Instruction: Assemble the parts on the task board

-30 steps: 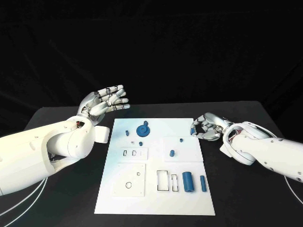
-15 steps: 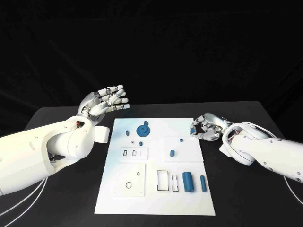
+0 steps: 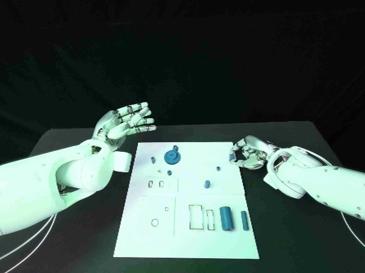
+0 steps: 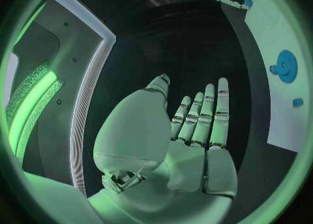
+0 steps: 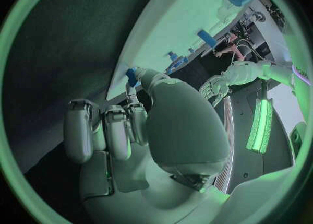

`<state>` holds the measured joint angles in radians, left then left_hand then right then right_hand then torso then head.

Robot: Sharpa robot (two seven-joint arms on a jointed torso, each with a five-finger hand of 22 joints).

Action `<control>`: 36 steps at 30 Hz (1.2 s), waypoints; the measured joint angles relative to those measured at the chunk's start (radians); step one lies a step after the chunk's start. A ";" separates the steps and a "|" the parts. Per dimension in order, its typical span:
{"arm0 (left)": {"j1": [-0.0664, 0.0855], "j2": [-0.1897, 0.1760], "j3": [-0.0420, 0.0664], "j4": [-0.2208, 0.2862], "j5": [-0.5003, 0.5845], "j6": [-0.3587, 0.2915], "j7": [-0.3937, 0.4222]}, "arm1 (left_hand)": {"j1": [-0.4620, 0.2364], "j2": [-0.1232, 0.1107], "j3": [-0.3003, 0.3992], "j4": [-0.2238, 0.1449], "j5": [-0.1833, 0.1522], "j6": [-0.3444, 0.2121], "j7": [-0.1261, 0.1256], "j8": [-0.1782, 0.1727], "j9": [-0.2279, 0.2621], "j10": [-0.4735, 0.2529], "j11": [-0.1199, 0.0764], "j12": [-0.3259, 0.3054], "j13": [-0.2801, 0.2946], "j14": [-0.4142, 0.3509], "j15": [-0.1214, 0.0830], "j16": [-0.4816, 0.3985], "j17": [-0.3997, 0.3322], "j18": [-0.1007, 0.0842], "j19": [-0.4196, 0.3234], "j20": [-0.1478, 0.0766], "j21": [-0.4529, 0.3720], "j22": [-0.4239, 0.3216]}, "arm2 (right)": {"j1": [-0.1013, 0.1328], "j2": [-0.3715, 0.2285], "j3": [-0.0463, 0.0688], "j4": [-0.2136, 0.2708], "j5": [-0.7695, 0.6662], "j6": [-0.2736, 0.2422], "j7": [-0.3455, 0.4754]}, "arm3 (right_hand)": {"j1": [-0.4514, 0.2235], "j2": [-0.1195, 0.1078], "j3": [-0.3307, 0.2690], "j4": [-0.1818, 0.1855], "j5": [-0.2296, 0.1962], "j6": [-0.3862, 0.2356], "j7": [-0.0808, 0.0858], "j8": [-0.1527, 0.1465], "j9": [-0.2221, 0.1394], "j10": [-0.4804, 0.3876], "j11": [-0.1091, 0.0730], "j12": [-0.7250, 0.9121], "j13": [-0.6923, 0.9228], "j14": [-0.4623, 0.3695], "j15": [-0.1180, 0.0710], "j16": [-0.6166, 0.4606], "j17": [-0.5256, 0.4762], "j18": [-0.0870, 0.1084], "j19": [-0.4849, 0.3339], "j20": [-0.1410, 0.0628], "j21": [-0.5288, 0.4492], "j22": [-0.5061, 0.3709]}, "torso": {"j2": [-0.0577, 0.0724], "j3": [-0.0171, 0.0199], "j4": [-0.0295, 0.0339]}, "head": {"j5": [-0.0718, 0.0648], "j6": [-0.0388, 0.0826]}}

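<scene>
The left hand (image 3: 126, 123) is up off the table at the far left of the task board (image 3: 188, 227), fingers spread and holding nothing. The right hand (image 3: 249, 152) sits just off the board's right edge with its fingers curled in, pinching a small blue part (image 3: 233, 156) at the fingertips. On the board, a blue gear (image 3: 173, 155) sits near the far end, and a blue cylinder (image 3: 226, 218) and a thinner blue pin (image 3: 243, 220) lie side by side toward the near right.
</scene>
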<state>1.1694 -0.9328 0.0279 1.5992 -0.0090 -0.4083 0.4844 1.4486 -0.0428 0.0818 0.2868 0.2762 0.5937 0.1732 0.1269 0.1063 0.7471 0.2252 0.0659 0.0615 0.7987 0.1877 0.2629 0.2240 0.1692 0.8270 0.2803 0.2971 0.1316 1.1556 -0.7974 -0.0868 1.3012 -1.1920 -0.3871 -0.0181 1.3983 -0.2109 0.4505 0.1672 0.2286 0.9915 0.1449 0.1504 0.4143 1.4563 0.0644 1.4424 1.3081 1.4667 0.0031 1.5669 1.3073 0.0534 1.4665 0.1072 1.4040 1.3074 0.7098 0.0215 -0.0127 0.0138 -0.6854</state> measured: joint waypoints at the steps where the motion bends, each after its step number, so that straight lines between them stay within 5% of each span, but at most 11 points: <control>1: 0.000 0.000 0.000 0.000 0.000 0.000 0.000 | 0.000 0.000 0.000 0.000 0.000 0.000 0.000 0.000 0.000 0.000 0.000 0.000 0.000 0.000 0.000 0.000 0.000 0.000 0.000 0.000 0.000 0.000 | 0.000 0.000 0.000 0.000 0.000 -0.002 -0.002 | 0.001 0.008 0.007 -0.002 0.000 0.007 -0.003 0.006 0.003 0.002 -0.002 0.000 0.000 -0.001 -0.003 0.000 0.000 0.000 0.000 0.000 0.000 0.000 | 0.000 0.0000 0.0000 | 0.000 0.000; 8: 0.000 0.000 0.000 0.000 0.000 0.000 -0.001 | 0.000 0.000 0.000 0.000 0.000 0.000 0.000 0.000 0.000 0.000 0.000 0.000 0.000 0.000 0.000 0.005 0.002 0.000 0.000 0.000 0.000 0.000 | 0.000 0.000 0.000 0.005 -0.002 -0.039 -0.009 | 0.003 0.021 0.045 -0.027 -0.003 0.038 -0.016 0.051 0.008 0.009 -0.020 0.012 0.000 0.000 -0.021 0.000 0.000 0.000 0.000 -0.018 0.007 0.000 | 0.000 0.0002 -0.0003 | 0.000 -0.001; 18: 0.000 -0.001 0.000 0.000 0.000 0.000 -0.001 | 0.000 0.000 0.000 0.000 0.000 0.000 0.000 0.000 0.000 0.000 0.000 0.000 0.000 0.000 0.000 0.005 0.001 0.000 0.000 0.000 0.000 0.000 | 0.001 -0.002 0.002 0.052 -0.001 -0.125 -0.018 | 0.002 0.035 0.052 -0.034 0.002 0.038 -0.016 0.051 0.008 0.012 -0.023 0.012 0.000 0.000 -0.028 0.000 0.001 0.000 0.000 -0.018 0.008 0.000 | -0.001 0.0001 -0.0006 | 0.002 -0.002; 26: 0.000 -0.002 0.000 -0.003 0.000 0.000 -0.002 | 0.004 0.004 0.000 0.000 0.000 0.000 0.000 0.000 0.000 0.000 0.000 0.000 0.000 0.000 0.000 0.005 0.003 0.000 0.000 0.000 0.000 0.000 | 0.025 -0.001 0.007 0.157 -0.001 -0.172 -0.064 | -0.011 0.046 0.051 -0.035 0.001 0.037 -0.017 0.051 0.007 0.012 -0.023 0.012 0.000 0.000 -0.028 0.000 0.001 0.000 0.000 -0.025 0.011 0.001 | -0.003 -0.0012 -0.0019 | 0.012 0.000; 36: 0.000 -0.001 -0.001 -0.007 0.000 0.000 -0.005 | 0.012 0.004 0.004 -0.004 0.000 0.000 0.000 0.000 0.000 0.000 0.000 0.000 0.000 0.000 0.000 0.004 0.005 0.000 0.000 0.000 0.000 0.000 | 0.034 0.075 0.006 0.285 -0.024 -0.191 -0.163 | -0.038 0.040 0.056 -0.029 0.001 0.032 -0.022 0.051 0.007 0.012 -0.023 0.012 0.000 0.000 -0.028 0.000 0.001 0.000 0.000 -0.025 0.019 0.001 | -0.009 -0.0056 -0.0020 | 0.031 -0.009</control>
<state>1.1694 -0.9336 0.0271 1.5924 -0.0090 -0.4084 0.4792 1.4603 -0.0391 0.0859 0.2827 0.2762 0.5937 0.1732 0.1268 0.1063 0.7471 0.2252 0.0659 0.0615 0.7987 0.1877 0.2674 0.2292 0.1692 0.8271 0.2803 0.2971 0.1316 1.1899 -0.7226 -0.0805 1.5858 -1.2161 -0.5779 -0.1813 1.3603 -0.1711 0.5069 0.1381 0.2298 1.0235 0.1228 0.2017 0.4217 1.4683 0.0410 1.4540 1.3077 1.4667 -0.0252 1.5669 1.3079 0.0535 1.4662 0.0822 1.4230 1.3080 0.7004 0.0159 -0.0147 0.0450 -0.6941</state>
